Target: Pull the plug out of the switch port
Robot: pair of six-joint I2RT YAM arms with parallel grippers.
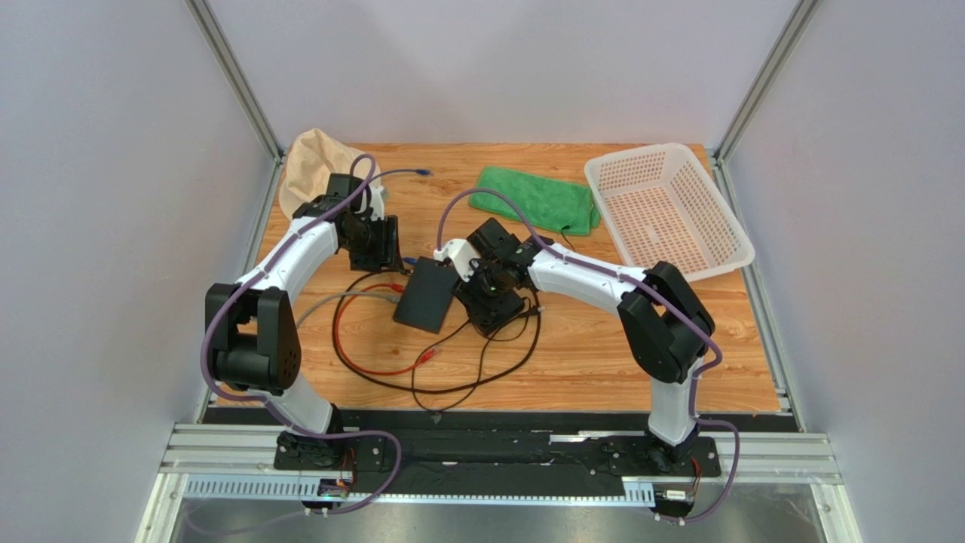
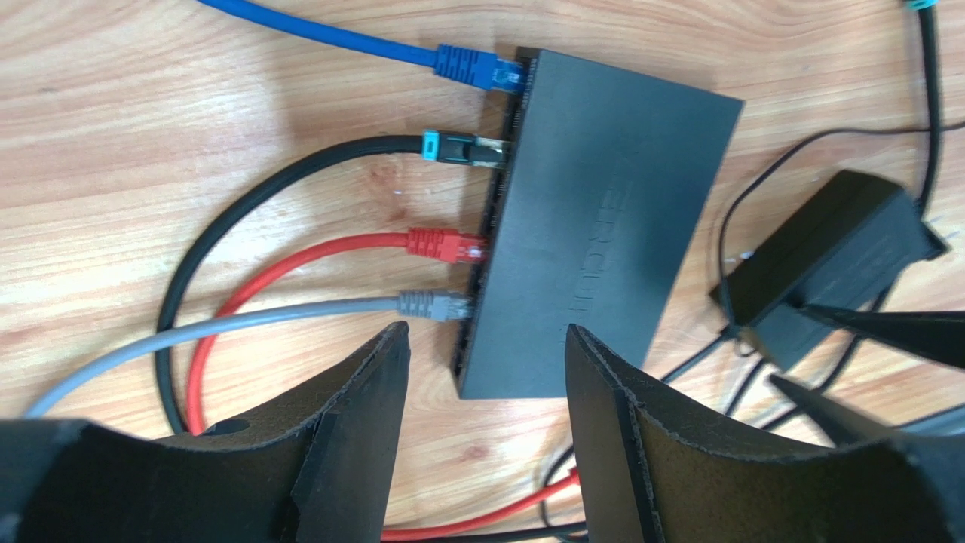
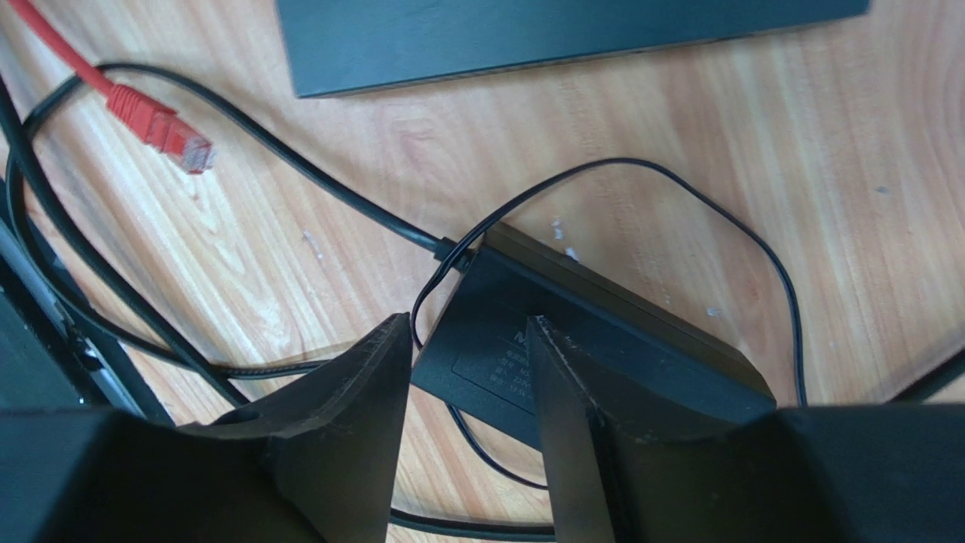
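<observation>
Grey plug is sitting in the switch port at the end of the switch's port row. The red plug, cyan-booted plug and blue plug are lining up further along the same edge. I can't tell which one is meant. Grey is lying closest to the left fingers' gap, so I'm betting on that one.

Left gripper is hovering just off that corner of the switch, fingers apart, nothing between them. Right gripper is hanging over the power adapter on the switch's far side from the ports. Its fingers are apart too, straddling a corner of it. I can't tell whether they're touching.

Handling, as I'm reading it:
- The plug is small, light, hard plastic. The cable behind it is floppy, so I'm taking hold of the boot and shell, not the cord.
- The latch tab is probably needing a squeeze.
- The switch is looking light and likely to slide on the table, so I'm expecting it to need bracing.
- I'm pulling straight out along the port axis.
</observation>
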